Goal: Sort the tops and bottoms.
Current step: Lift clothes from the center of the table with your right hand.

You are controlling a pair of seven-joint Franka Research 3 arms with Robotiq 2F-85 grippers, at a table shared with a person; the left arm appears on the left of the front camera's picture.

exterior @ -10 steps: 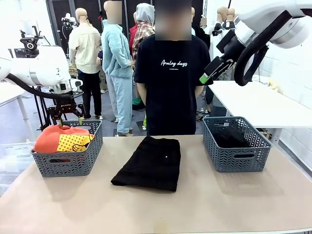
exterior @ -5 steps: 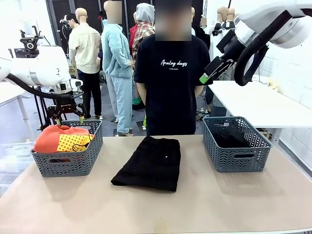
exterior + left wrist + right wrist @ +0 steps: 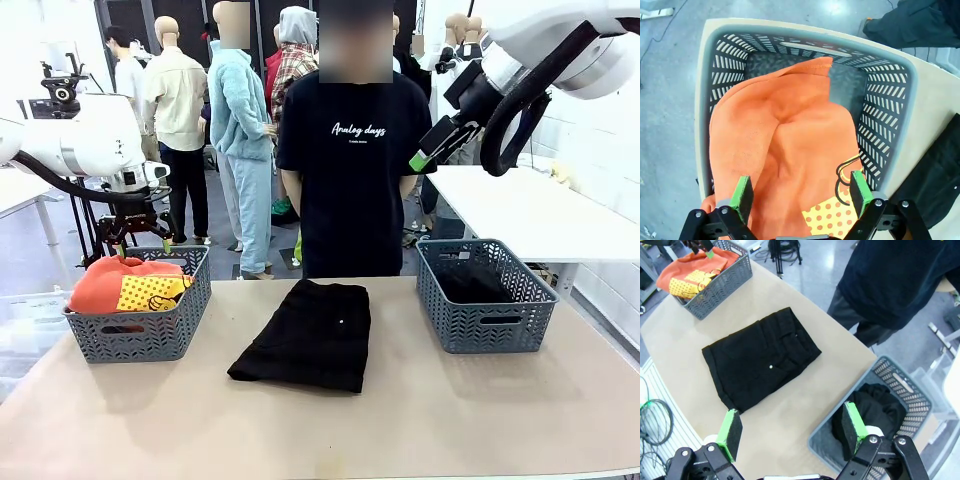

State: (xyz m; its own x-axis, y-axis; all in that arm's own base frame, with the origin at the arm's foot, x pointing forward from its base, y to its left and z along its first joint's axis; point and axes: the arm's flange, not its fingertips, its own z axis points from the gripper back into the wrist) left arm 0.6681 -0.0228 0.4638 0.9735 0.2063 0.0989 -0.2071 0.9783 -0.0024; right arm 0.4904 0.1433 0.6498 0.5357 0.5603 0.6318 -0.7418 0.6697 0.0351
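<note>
A bright orange top with a yellow dotted patch fills the left grey basket; the same top lies right below my left gripper, which is open. In the front view that left gripper hangs just above the basket's back rim. A black folded bottom with a tiny white button lies mid-table, also as the bottom in the right wrist view. Another black bottom sits in the right basket. My right gripper is open, held high above the table.
A person in a black printed T-shirt stands at the table's far edge, between the baskets. A white table stands behind the right basket. Bare tan tabletop spreads in front of the black garment.
</note>
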